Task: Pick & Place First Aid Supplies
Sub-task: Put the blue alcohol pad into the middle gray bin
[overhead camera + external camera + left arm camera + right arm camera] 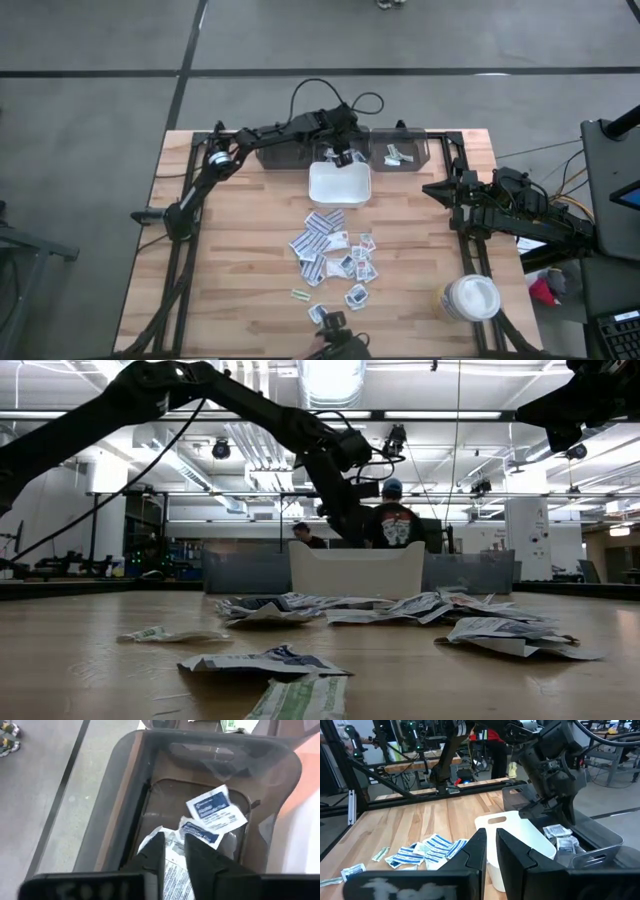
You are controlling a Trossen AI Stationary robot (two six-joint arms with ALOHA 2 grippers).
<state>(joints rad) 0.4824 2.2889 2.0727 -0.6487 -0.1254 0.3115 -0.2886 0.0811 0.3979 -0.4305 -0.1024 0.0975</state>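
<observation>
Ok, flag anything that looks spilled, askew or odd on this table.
Nothing damaged. The packets lie in a loose, overlapping heap mid-table, some crumpled, a few strays nearer the front. The left pincer hangs over the grey bin behind the tray.

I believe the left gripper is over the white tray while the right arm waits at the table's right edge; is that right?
Not quite: the left gripper is over the dark bin behind the white tray, as the left wrist view shows. The right gripper does wait at the right edge.
</observation>
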